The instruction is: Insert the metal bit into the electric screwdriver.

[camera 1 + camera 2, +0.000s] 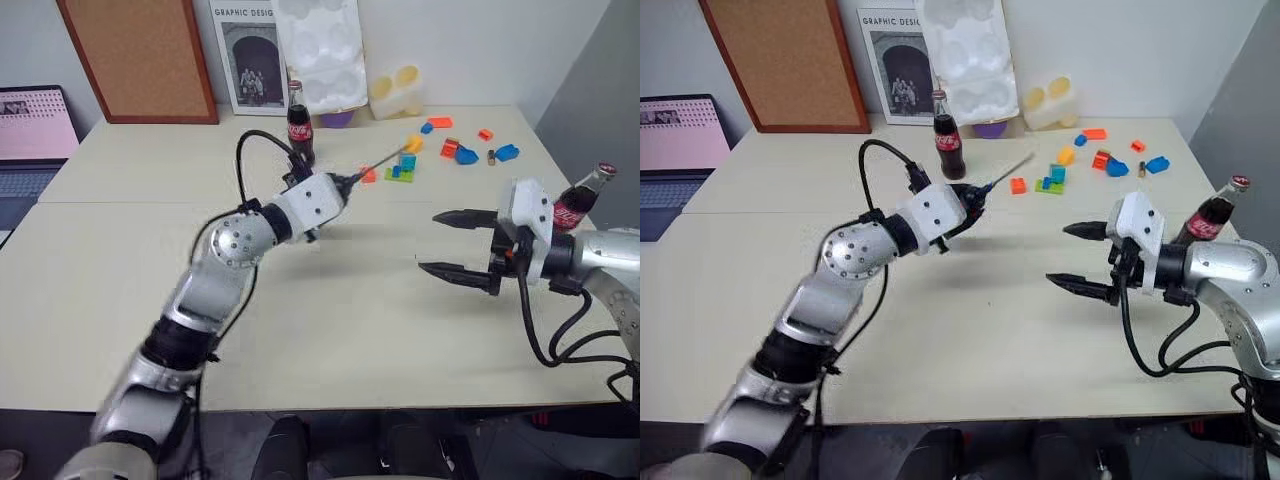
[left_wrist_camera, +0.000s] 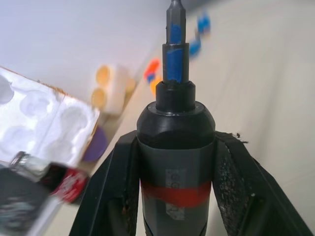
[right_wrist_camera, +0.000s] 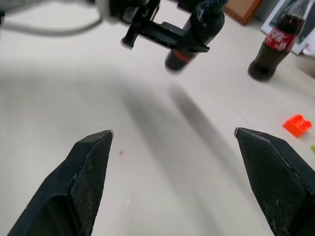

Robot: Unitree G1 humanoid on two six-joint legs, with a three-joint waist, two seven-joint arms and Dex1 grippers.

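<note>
My left gripper (image 1: 335, 190) is shut on the electric screwdriver (image 2: 175, 162), a black cylinder with a red band, held above the middle of the table and pointing away to the right. The thin metal bit (image 1: 380, 165) sticks straight out of the tool's bluish tip (image 2: 175, 64). The right wrist view shows the tool's rear end (image 3: 181, 55) poking out of that gripper. My right gripper (image 1: 430, 241) hovers to the right of it, apart from it, with its fingers (image 3: 88, 172) spread wide and nothing between them.
One cola bottle (image 1: 300, 122) stands just behind the left gripper; another (image 1: 580, 195) stands at the right edge behind my right arm. Several coloured toy bricks (image 1: 458, 150) lie at the back right. A laptop (image 1: 30, 140) sits far left, and boards and white trays lean on the back wall.
</note>
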